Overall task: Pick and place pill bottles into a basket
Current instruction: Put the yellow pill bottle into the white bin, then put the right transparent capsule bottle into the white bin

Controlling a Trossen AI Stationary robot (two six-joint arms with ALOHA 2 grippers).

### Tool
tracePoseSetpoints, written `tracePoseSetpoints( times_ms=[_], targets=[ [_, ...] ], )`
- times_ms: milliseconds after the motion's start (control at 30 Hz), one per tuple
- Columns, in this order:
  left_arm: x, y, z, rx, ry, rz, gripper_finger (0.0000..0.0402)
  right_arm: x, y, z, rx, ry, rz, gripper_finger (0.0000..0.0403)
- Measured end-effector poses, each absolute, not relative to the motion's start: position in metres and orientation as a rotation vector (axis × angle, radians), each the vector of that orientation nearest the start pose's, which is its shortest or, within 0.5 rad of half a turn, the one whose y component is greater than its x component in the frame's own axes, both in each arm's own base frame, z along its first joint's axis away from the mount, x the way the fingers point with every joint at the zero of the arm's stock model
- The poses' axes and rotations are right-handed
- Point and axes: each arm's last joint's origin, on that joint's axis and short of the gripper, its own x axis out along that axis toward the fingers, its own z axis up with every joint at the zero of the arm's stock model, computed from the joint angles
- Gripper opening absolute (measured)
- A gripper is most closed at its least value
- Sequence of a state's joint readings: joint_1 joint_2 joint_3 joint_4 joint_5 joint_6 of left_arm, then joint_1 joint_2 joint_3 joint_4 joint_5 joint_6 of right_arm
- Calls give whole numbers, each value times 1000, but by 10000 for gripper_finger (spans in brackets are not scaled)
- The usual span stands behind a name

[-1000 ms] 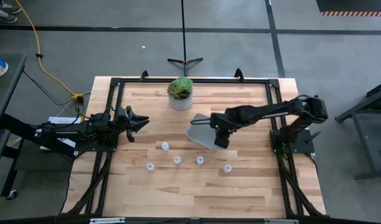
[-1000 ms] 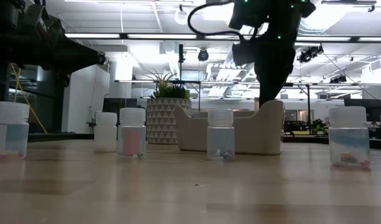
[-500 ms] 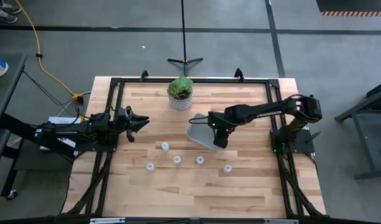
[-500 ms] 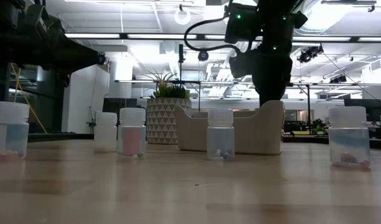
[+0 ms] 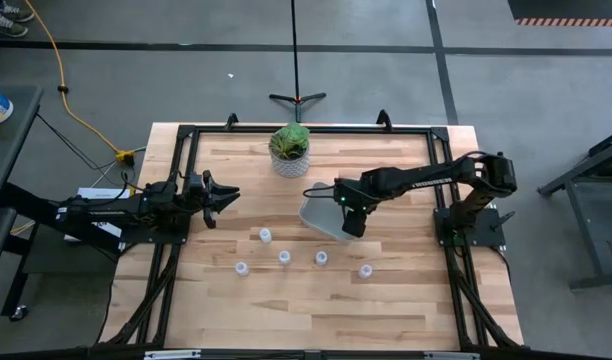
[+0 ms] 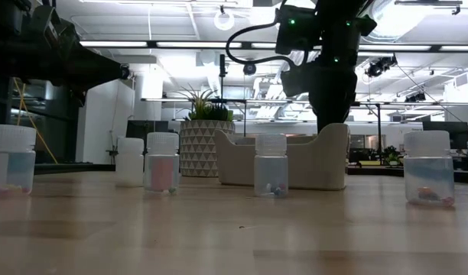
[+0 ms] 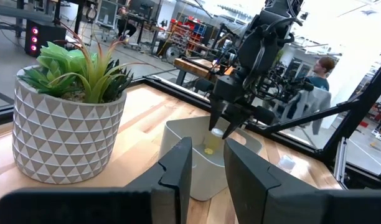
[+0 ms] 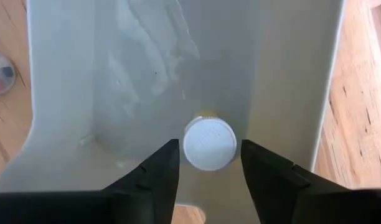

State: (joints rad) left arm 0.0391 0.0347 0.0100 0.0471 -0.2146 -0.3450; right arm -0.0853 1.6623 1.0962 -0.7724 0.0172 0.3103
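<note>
My right gripper (image 5: 354, 226) reaches down into the pale basket (image 5: 321, 218) near the table's middle, opening around a yellowish pill bottle with a white cap (image 8: 209, 143). The bottle also shows in the left wrist view (image 7: 210, 143), inside the basket (image 7: 197, 158). Several other pill bottles stand upright on the table nearer the front, among them one (image 5: 265, 235), one (image 5: 321, 258) and one (image 5: 365, 270). My left gripper (image 5: 229, 193) waits open and empty at the table's left edge. My right gripper has the bottle's white cap (image 8: 189, 146) loose between its two fingers, one on each side. The fingers come from above, pointing down. The bottle is upright inside the basket; whether its bottom touches the basket floor, I cannot tell.
A white patterned pot with a green plant (image 5: 289, 150) stands at the table's far edge, just beyond the basket. In the low view the bottles (image 6: 270, 165) stand in a row before the basket (image 6: 295, 164). Bare wood lies toward the front.
My right gripper has gone a little toward the table's left edge and down into the basket with the bottle, then has slowed almost to a stop. The bottles on the table have stayed where they were.
</note>
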Motion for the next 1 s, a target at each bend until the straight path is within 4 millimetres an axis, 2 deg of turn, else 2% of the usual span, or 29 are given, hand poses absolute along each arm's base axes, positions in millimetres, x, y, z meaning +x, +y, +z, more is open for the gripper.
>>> tracePoseSetpoints(
  times_ms=[167, 367, 467, 567, 667, 867, 1000],
  targets=[
    [98, 10, 169, -345, -66, 247, 129, 308, -27, 199, 303, 1284, -290, 173],
    [98, 10, 169, -345, -66, 247, 129, 322, -27, 230, 270, 1170, -236, 165],
    [98, 10, 169, -345, -66, 247, 129, 331, -18, 249, 270, 1108, -161, 160],
    [98, 10, 169, -345, -66, 247, 129, 337, 4, 266, 233, 1060, -54, 157],
    [98, 10, 169, -345, -66, 247, 129, 336, 31, 270, 177, 1066, 1, 155],
    [98, 10, 169, -345, -67, 249, 129, 311, 80, 254, 148, 1239, -21, 156],
    [98, 10, 169, -345, -66, 249, 129, 298, 106, 248, 172, 1258, -24, 156]
  ],
)
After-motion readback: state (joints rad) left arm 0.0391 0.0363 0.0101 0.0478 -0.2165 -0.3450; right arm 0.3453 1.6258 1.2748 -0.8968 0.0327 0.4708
